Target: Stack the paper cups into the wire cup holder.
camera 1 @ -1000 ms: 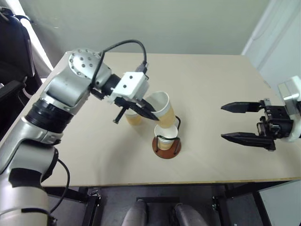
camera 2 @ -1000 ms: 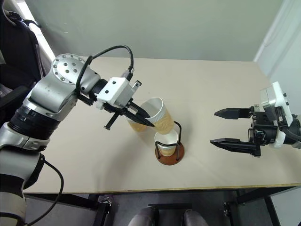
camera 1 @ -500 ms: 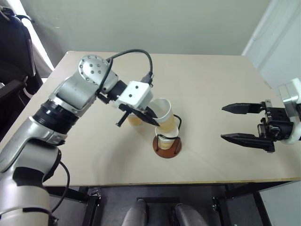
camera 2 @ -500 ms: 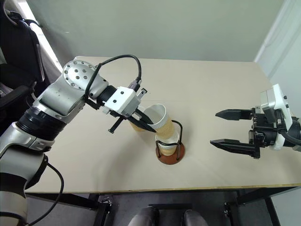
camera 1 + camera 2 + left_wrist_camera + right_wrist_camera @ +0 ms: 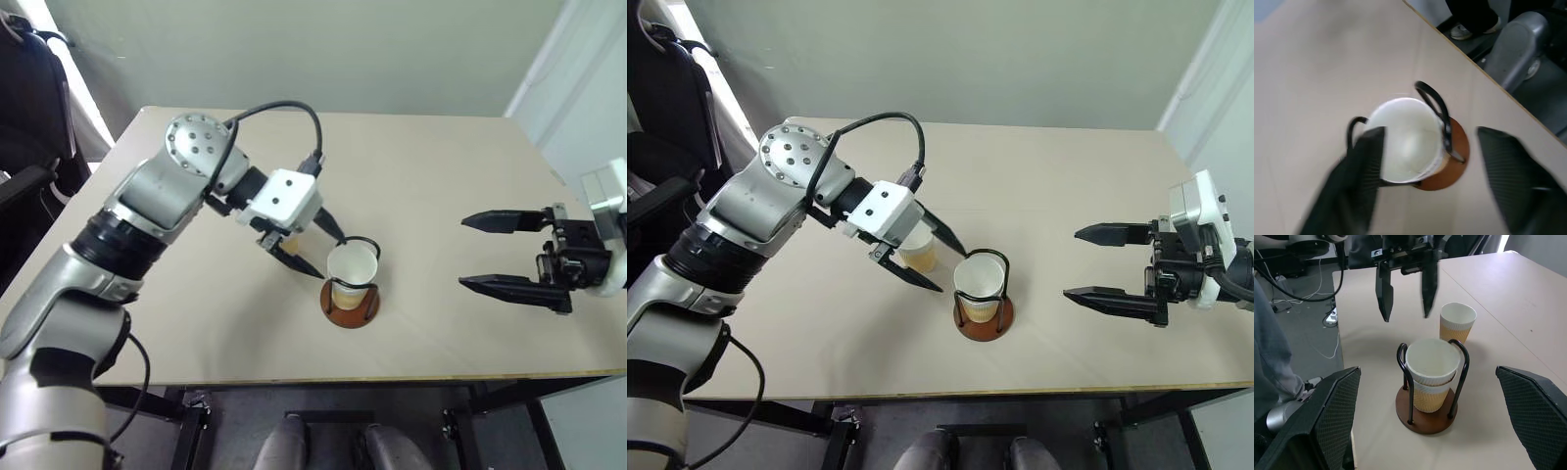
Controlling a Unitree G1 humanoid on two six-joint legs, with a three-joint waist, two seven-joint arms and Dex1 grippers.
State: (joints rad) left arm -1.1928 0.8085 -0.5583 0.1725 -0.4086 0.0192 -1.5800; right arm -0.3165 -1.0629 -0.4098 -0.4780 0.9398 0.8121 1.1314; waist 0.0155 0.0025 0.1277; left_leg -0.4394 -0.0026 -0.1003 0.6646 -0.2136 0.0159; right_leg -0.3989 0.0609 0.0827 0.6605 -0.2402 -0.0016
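Having just released the second cup (image 5: 1431,361) into the wire cup holder (image 5: 1425,416), my left gripper (image 5: 933,257) stands wide; right gripper (image 5: 1095,264) wide, idle; third cup (image 5: 1457,322) waits at ten o'clock.

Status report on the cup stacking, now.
Left gripper open beside the wire cup holder, right gripper open, idle. Two paper cups nested in holder. Third cup on table behind; nothing blocking.
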